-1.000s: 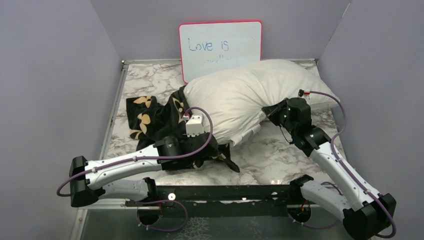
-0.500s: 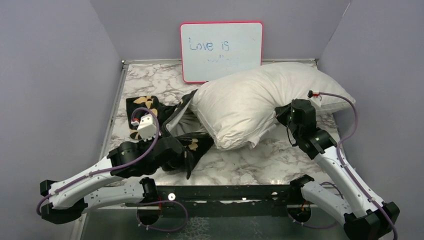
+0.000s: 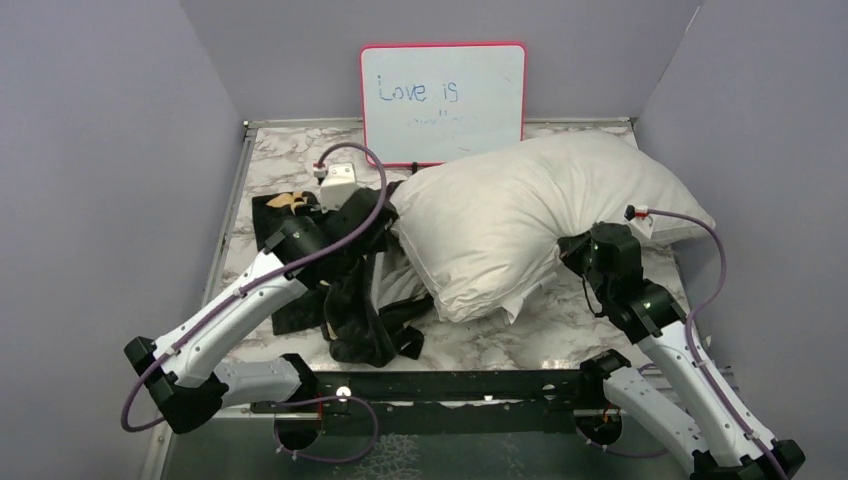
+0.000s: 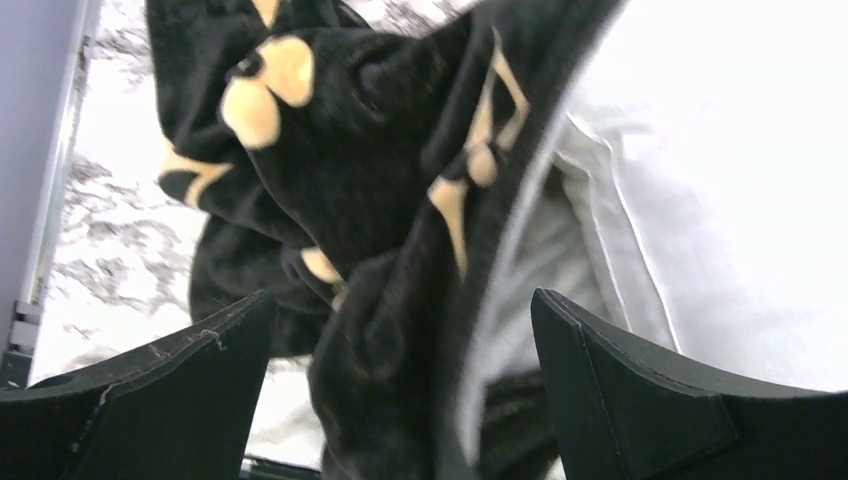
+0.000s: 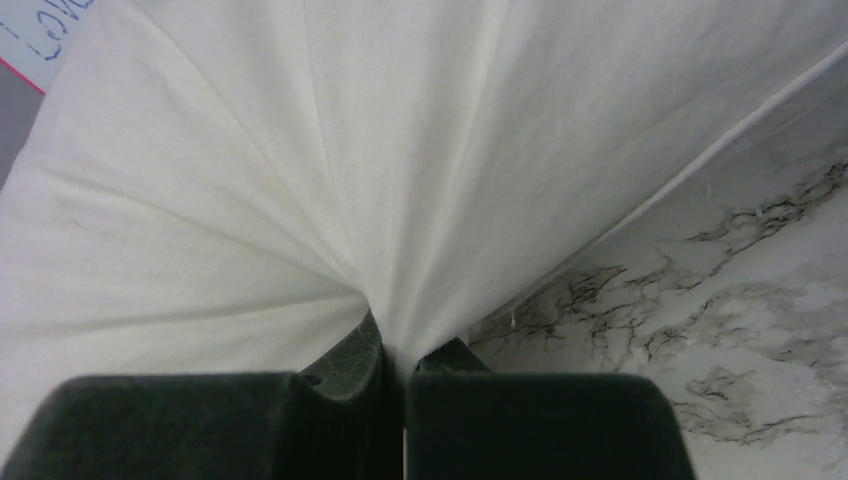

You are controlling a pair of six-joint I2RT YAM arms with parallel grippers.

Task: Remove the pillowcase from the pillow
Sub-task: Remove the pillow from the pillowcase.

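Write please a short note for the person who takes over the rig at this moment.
Grippers: left gripper open, fingers either side of the pillowcase, gripping nothing; right gripper shut on the pillow.
Place: pillowcase heaped left of the pillow.
Done: pillow nearly all bare.
Remaining: its left end meets the pillowcase mouth; cannot tell if it is fully out, so pull clear.
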